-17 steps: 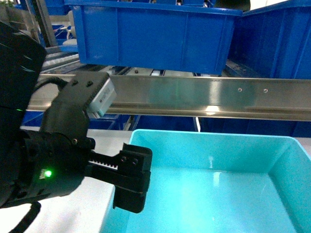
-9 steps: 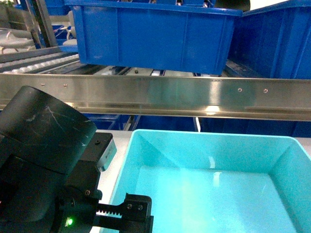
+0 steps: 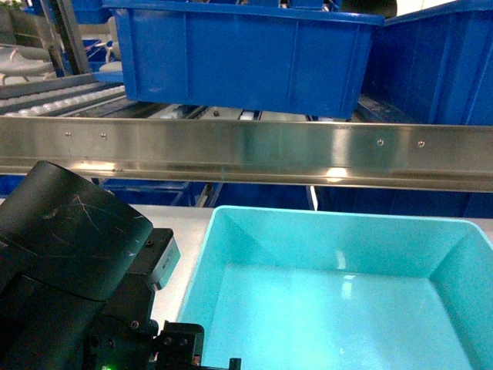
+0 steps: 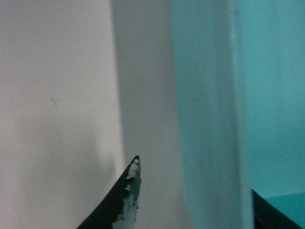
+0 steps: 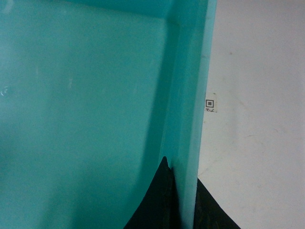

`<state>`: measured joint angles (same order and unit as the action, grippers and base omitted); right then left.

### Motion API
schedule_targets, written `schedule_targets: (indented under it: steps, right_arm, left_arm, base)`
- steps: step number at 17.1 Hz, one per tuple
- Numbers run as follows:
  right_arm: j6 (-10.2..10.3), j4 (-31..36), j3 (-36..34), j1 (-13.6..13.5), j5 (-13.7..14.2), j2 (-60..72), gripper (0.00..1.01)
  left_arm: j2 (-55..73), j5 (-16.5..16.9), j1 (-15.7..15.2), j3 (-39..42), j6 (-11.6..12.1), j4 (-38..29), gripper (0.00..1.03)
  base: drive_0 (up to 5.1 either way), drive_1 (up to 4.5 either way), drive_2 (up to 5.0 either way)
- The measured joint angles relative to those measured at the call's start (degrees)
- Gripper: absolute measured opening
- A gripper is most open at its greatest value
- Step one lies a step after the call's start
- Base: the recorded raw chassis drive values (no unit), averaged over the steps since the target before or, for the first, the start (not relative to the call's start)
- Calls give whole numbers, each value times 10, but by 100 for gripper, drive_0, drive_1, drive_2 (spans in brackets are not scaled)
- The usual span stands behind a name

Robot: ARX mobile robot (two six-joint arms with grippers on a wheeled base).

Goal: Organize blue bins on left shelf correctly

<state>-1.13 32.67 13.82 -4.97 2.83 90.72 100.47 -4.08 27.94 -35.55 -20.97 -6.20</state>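
- You are looking at a light turquoise rectangular plastic tub with smooth tapered walls and a flat rim; it is sitting open side up on the plain white tabletop, below and in front of the shiny stainless-steel beam of the left shelf.
- You are seeing darker royal-blue bins resting on the shelf's roller tracks above that beam; only the head view is showing these.
- The head view is showing your left arm's black housing just beside the tub's left wall; its fingers are lying at the bottom edge of that frame.
- The left wrist view is showing the left gripper straddling the tub's left wall: one black fingertip outside over the table, the other inside, spread apart, not pressing the wall.
- The right wrist view is showing the right gripper with black fingers either side of the tub's right wall, lying close against it.
- Only that view is giving you a small square marker sticker on the table beside the tub.
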Motion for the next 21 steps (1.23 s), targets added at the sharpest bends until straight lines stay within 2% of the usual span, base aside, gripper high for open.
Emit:
schedule_targets:
  steps: [1,2,5,6,7,9,11,15,21]
  right_arm:
    - [26,0,-7,1,-12,-13,2]
    - [34,-6,-9,0,-16,-36,2]
    - [47,-17,6,-23,4,-153,2]
    - [49,-28,15,-27,7,-182,2]
    - [56,-43,30,-30,9,-232,2]
    - [60,-34,37,-29,14,-291,2]
    - [61,-29,37,-28,15,-319,2]
    - [64,-39,30,-25,15,-308,2]
    - [65,-39,30,-25,15,-308,2]
  left_arm:
    - [-28,-16,9,20,30,-31,8]
    - [-47,-30,10,24,35,-37,2]
    - [-133,-56,-11,28,77,-60,2]
    - [-156,-61,-17,28,88,-63,2]
    - [-198,-71,-23,28,112,-77,2]
    - [-251,-87,-24,29,139,-95,2]
    - [-269,-90,-24,28,152,-101,2]
    - [-254,-86,-22,31,153,-93,2]
    - [-255,-86,-22,31,153,-94,2]
  base:
    - [0,0,0]
    - [0,0,0]
    - [0,0,0]
    - [0,0,0]
    - [0,0,0]
    - [0,0,0]
    - [0,0,0]
    - [0,0,0]
    - [-488,257,257]
